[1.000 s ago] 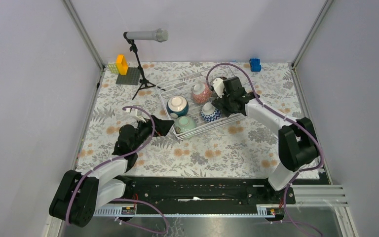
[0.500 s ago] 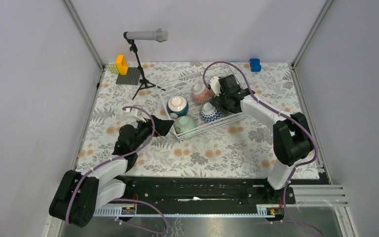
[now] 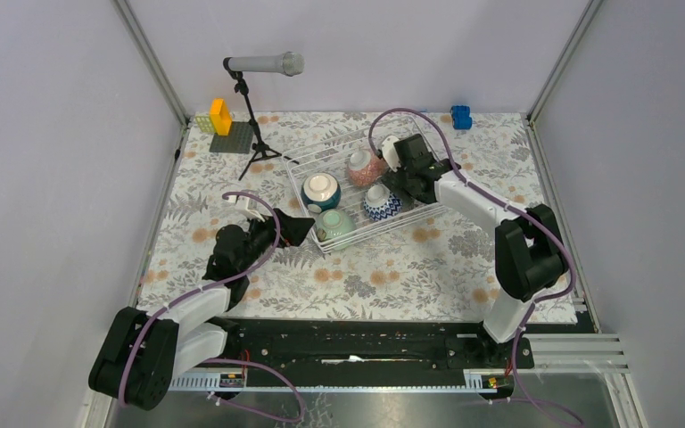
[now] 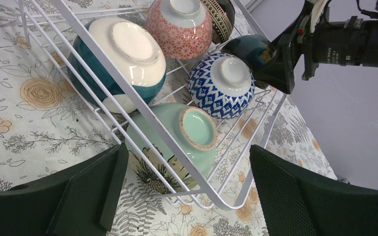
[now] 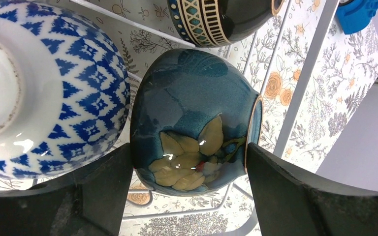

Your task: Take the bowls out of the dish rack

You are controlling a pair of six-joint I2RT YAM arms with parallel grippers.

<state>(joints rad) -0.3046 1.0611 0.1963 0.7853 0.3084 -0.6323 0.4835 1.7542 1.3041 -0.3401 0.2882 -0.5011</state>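
The white wire dish rack point(image 3: 339, 147) stands mid-table. In it are the teal bowl point(image 3: 321, 190), the pale green bowl point(image 3: 334, 225), the pink speckled bowl point(image 3: 365, 166) and the blue-white zigzag bowl point(image 3: 381, 203). My right gripper point(image 3: 401, 183) is inside the rack's right end. In the right wrist view it point(image 5: 189, 167) is shut on the dark blue floral bowl point(image 5: 192, 123), a finger touching each side. The dark brown bowl point(image 5: 221, 19) lies just behind. My left gripper point(image 4: 187, 177) is open and empty at the rack's near-left corner, with the pale green bowl point(image 4: 187, 132) just ahead.
A black microphone stand point(image 3: 254, 116) stands left of the rack. Yellow and green blocks on a grey baseplate point(image 3: 223, 125) sit at the back left. A blue block point(image 3: 461, 116) sits at the back right. Walls close in on three sides.
My right arm has shifted slightly towards the back left over the rack's right end. My left arm has not moved, and the bowls stay in place.
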